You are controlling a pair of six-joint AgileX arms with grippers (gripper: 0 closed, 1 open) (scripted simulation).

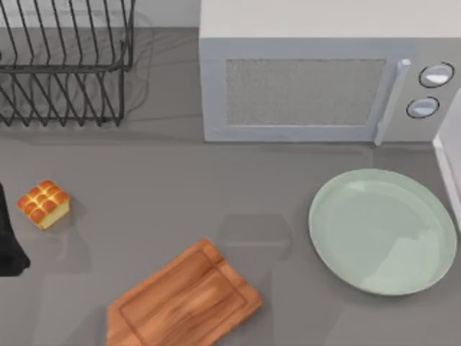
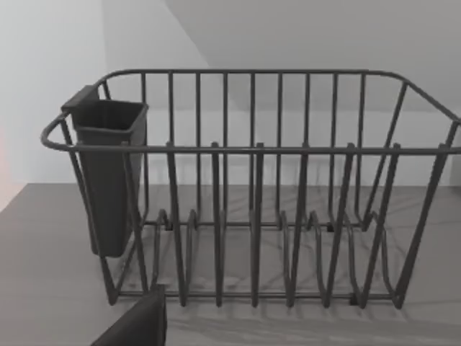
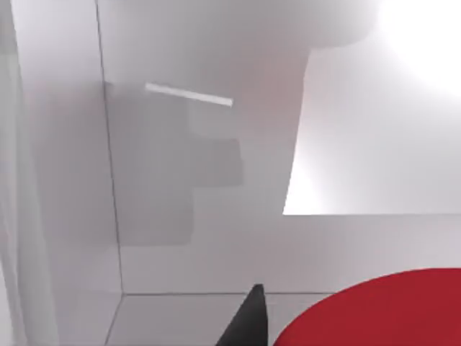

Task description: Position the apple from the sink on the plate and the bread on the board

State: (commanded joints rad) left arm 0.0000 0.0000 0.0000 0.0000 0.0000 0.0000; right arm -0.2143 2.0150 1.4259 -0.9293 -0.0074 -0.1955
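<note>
The red apple [image 3: 374,313] is held in my right gripper [image 3: 248,321] inside the white sink [image 3: 180,216]; a dark part of the gripper shows right beside the fruit. The pale green plate [image 1: 382,231] rests on the right of the table. The golden-brown bread [image 1: 43,204] sits on the table at the far left. The reddish wooden board [image 1: 184,299] lies at an angle near the front edge. My left arm [image 1: 9,245] stays at the left edge, just beside the bread, and a dark part of my left gripper [image 2: 137,324] faces the dish rack.
A dark wire dish rack [image 1: 65,65] with a cutlery cup [image 2: 108,173] stands at the back left. A grey microwave [image 1: 317,79] fills the back middle. The white sink's rim [image 1: 450,169] borders the table at the right, next to the plate.
</note>
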